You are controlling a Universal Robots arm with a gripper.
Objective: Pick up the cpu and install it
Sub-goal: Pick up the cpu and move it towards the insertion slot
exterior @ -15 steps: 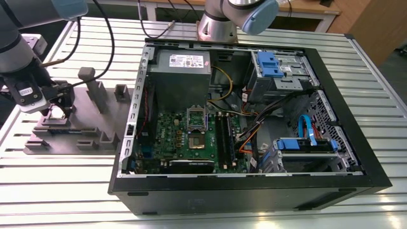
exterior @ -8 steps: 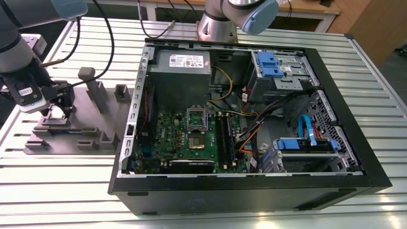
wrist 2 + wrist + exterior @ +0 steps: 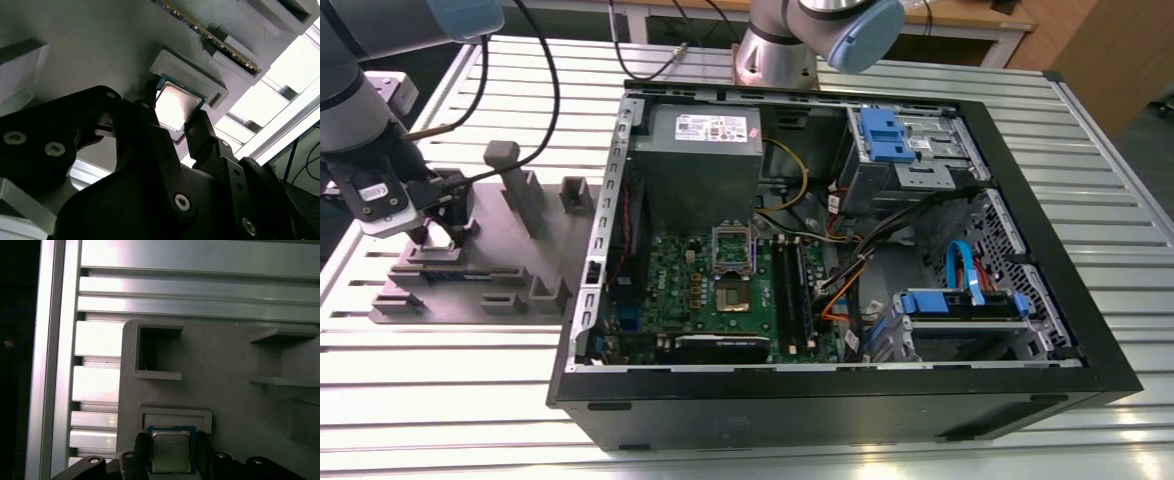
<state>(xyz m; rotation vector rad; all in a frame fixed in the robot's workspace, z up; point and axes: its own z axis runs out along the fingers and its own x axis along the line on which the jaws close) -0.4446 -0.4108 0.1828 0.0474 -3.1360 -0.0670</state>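
Observation:
The cpu (image 3: pixel 176 106) (image 3: pixel 170 454), a flat square chip with a silvery top and a thin blue-green rim, lies at a shallow recess in the grey holder block (image 3: pixel 520 275). My gripper (image 3: pixel 438 238) (image 3: pixel 174 109) (image 3: pixel 171 441) stands over that block at the exterior view's left. Its two black fingers (image 3: pixel 150 107) stand at opposite edges of the chip, but it is not yet shut on it. The motherboard's socket (image 3: pixel 734 296) lies inside the open computer case, with its shiny metal frame (image 3: pixel 730 246) just behind it.
The black computer case (image 3: pixel 1014 200) lies on its side on the slatted aluminium table (image 3: pixel 454 400), holding a grey power supply (image 3: pixel 700 130), blue drive brackets (image 3: pixel 887 135) and loose cables. Tall posts (image 3: pixel 520 190) rise from the holder block. A second arm's base (image 3: pixel 781 50) stands behind the case.

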